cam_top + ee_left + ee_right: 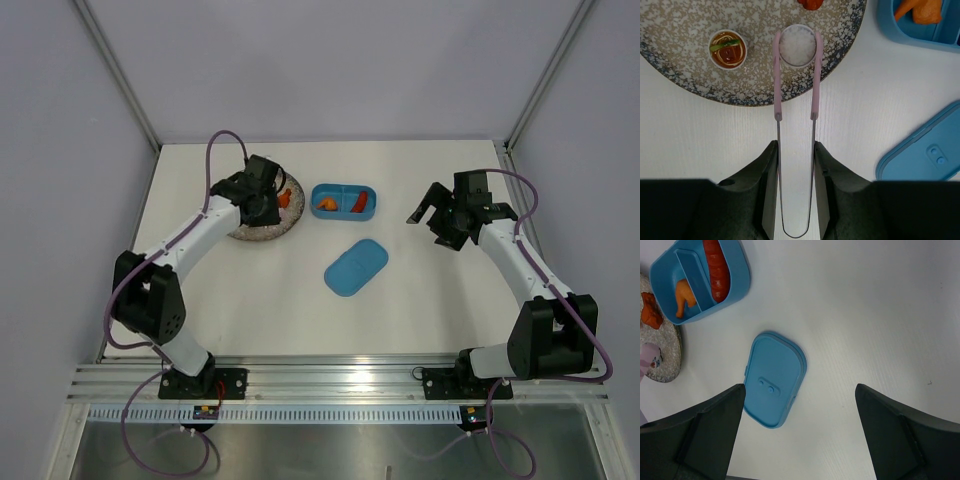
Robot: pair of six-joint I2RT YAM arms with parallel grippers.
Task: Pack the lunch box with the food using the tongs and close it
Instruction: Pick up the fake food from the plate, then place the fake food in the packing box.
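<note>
Tongs (777, 75) gripped in the left tool (796, 150) straddle the white piece (797, 45) on the plate (680, 80), so a pickup looks in hand. Next: squeeze, lift, carry to the lunch box (343, 216) beside it. Right tool (800, 390) gapes empty.

Left wrist view: you see the plate (685, 30) and a red morsel (810, 3) cut by the top edge, the lunch box (890, 25) by the upper right corner, and the lid (920, 155) by the right edge. Top view: the left arm (200, 235) hides much of the plate.
</note>
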